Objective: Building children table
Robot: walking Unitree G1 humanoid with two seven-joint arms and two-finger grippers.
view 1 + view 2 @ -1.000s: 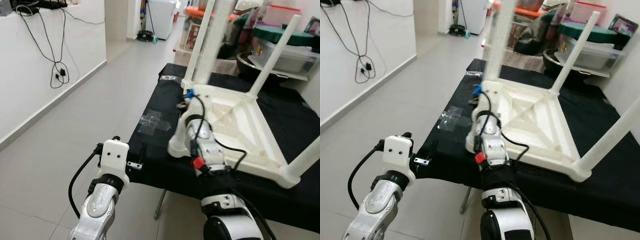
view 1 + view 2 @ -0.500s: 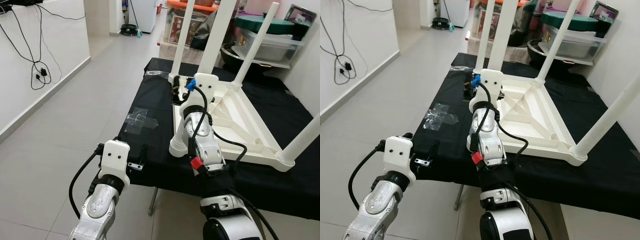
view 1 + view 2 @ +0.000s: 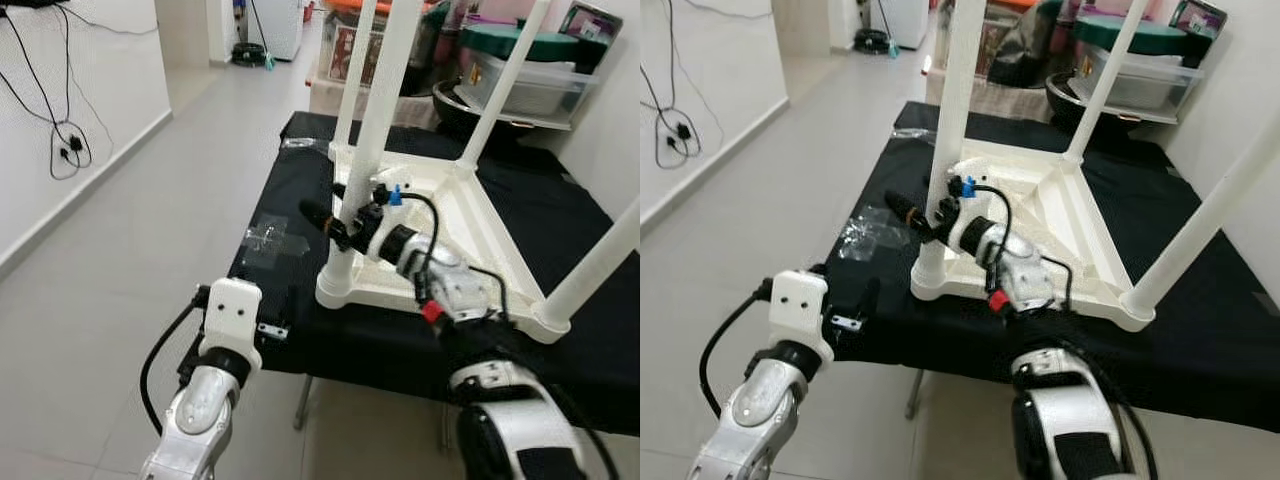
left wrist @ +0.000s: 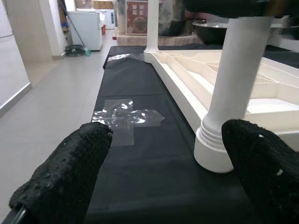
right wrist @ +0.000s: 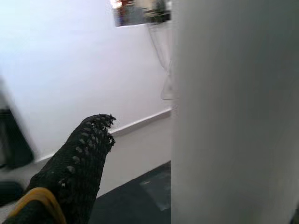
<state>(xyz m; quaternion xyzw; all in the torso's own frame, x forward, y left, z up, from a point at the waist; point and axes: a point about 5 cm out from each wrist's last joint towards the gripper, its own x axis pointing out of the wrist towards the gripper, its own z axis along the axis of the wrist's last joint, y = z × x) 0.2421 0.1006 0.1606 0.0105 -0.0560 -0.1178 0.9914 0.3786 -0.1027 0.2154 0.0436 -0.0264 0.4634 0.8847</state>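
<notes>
A black-covered table (image 3: 300, 250) runs from the centre to the right edge of the left eye view, and on it a white plastic children's table (image 3: 470, 225) lies upside down with its legs pointing up. The nearest leg (image 3: 375, 130) rises through the upper middle of the frame from a round socket at the corner closest to the robot. The right gripper (image 3: 335, 222), in the centre of the frame, has its black fingers on either side of this leg; whether they press on it cannot be told. The left gripper (image 4: 163, 175) hangs at lower left, off the table's near edge, fingers spread wide and empty. A cross of clear tape lies on the cloth, centre-left.
</notes>
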